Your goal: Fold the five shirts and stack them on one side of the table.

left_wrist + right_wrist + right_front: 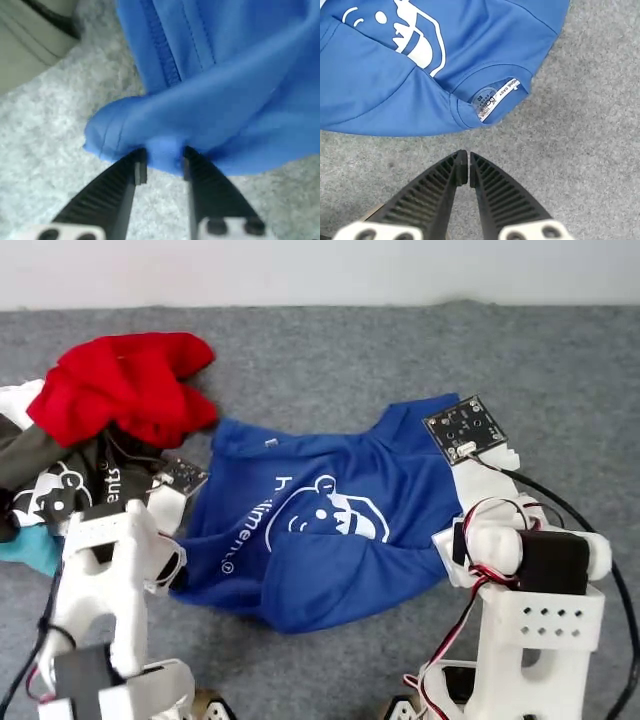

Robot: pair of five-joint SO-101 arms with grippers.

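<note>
blue shirt: mid-table, rumpled, print up; collar near right gripper
left gripper: closing on a fold at the shirt's left edge
right gripper: jaws together, nothing held; over bare table just beside collar
pile: red shirt, black shirt, teal shirt along table's left edge
step: prob. spreading blue shirt flat, pre-fold
next: right must open, take collar side; pull vs left to flatten

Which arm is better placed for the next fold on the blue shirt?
Left, probably. The left end effector is closing on a bunched edge of the blue shirt, so it can drag that edge over. The right end effector is shut on nothing, over bare grey table short of the collar.
</note>
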